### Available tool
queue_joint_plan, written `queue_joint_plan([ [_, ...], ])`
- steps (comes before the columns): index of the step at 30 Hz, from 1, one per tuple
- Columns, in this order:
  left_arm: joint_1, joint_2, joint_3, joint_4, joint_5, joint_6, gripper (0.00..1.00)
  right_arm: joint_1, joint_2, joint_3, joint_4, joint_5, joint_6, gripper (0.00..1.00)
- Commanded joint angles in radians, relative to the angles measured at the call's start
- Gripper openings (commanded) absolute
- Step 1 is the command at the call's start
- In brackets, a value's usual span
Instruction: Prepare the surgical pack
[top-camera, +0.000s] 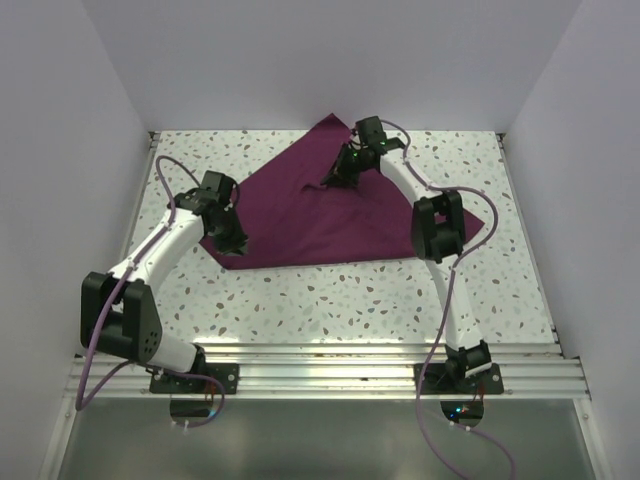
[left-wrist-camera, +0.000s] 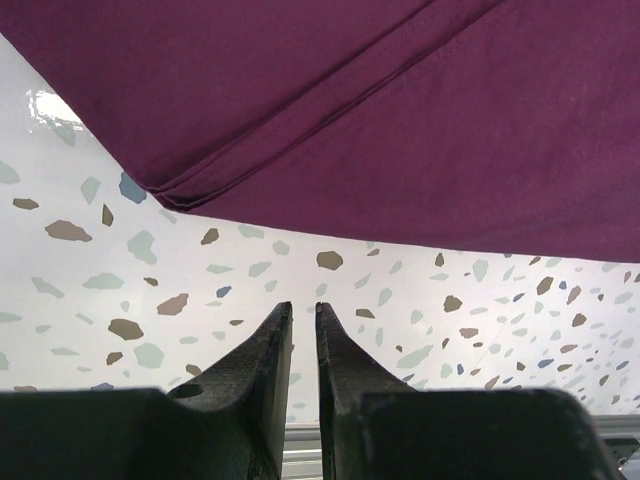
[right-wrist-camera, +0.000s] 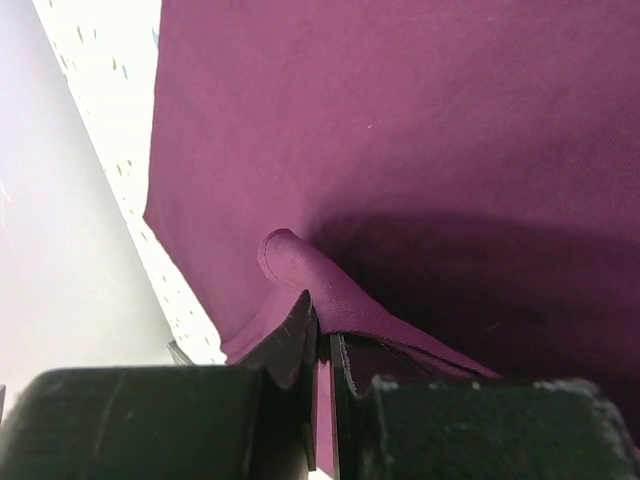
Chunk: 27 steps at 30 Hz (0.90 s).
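Likely laying out plum cloth (top-camera: 300, 215), on tabletop (top-camera: 330, 300), far half. Right end effector (right-wrist-camera: 322, 325) clamped on a raised fold; left end effector (left-wrist-camera: 304, 310) barely apart, empty, beside near-left corner. Next: releasing fold.

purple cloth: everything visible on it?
The purple cloth is plum fabric with stitched hems, lying folded into a rough triangle on the speckled table, layered edges showing at its near-left corner. The right end effector is shut on a pinched ridge near the far point. The left end effector sits short of the corner, not gripping it.
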Motion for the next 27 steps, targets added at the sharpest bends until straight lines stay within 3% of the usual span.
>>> queue_joint_plan([
  [1,0.007,0.007,0.013,0.008,-0.012,-0.024,0.19,-0.013,0.013,0.055,0.059,-0.049,0.029,0.02],
  [6,0.007,0.018,0.018,0.016,0.000,-0.032,0.19,-0.014,0.067,0.119,0.074,-0.067,0.063,0.04],
  [9,0.007,0.021,0.018,0.022,0.007,-0.038,0.19,-0.014,0.102,0.155,0.086,-0.088,0.084,0.13],
  [12,0.007,0.030,0.031,0.022,0.013,-0.042,0.19,-0.018,0.122,0.226,0.076,-0.093,0.087,0.39],
  [14,0.007,0.045,0.056,0.031,0.022,-0.046,0.19,-0.024,0.110,0.262,0.057,-0.076,0.074,0.48],
  [16,0.009,0.073,0.076,0.044,0.033,-0.047,0.19,-0.037,0.044,0.247,0.042,-0.059,0.045,0.63],
  [18,0.019,0.101,0.105,0.054,0.049,-0.049,0.22,-0.048,-0.003,0.204,-0.019,-0.026,-0.017,0.64],
  [23,0.106,0.185,0.139,0.117,0.135,-0.058,0.47,-0.050,-0.184,0.039,-0.136,0.071,-0.189,0.64],
  [27,0.199,0.234,0.179,0.139,0.172,-0.041,0.54,-0.048,-0.292,-0.184,-0.110,0.119,-0.284,0.52],
])
